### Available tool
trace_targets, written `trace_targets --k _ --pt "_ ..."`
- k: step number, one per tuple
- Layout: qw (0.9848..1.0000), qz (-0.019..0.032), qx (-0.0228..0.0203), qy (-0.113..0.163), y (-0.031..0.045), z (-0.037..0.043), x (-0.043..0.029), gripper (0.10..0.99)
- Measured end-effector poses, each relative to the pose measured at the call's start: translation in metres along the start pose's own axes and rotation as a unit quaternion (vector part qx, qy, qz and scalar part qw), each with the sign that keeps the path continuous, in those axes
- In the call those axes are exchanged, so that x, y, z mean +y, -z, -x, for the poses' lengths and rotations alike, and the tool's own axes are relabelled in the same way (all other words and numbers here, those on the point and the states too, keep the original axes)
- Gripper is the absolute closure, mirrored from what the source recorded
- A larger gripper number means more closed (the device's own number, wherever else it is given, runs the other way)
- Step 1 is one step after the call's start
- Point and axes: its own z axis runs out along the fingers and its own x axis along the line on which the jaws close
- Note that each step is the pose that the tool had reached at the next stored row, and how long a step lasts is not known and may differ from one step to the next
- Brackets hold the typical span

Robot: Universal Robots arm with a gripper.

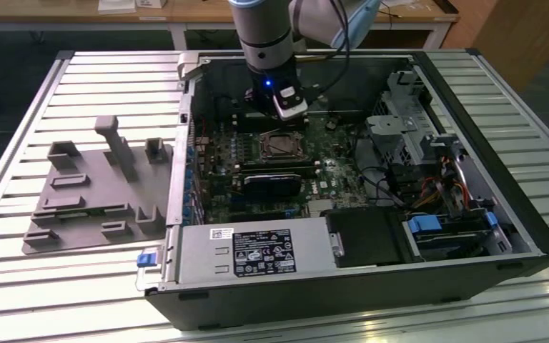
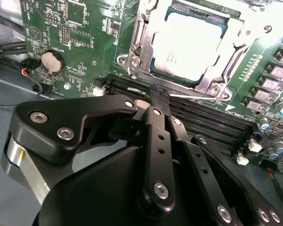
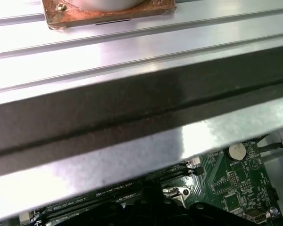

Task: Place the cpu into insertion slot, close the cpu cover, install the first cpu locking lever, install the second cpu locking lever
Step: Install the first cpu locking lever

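On the slatted desk (image 1: pixel 74 93) lies the open computer case (image 1: pixel 370 286). On its green board (image 2: pixel 85 42), the insertion slot (image 1: pixel 280 146) has the cpu cover (image 2: pixel 146 42) lying down over the cpu (image 2: pixel 186 44). I judge the cover thin, stiff and springy, best pressed at its edge, and the cpu light and fragile. The gripper (image 2: pixel 153 96) hovers just beside the cover, and its fingers seem pressed together, holding nothing.

cpu (image 2: pixel 188 44): we count one
cpu cover (image 2: pixel 142 33): we count one
coin battery (image 2: pixel 52 61): one
computer case (image 1: pixel 351 289): one
grey fixture tray (image 1: pixel 74 214): one
robot arm (image 1: pixel 265 36): one
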Motion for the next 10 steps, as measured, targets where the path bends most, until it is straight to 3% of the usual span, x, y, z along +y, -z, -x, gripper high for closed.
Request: trace_targets --k 10 --pt "0.9998 -0.0034 -0.0041 -0.02 -0.0034 -0.0013 0.0016 0.984"
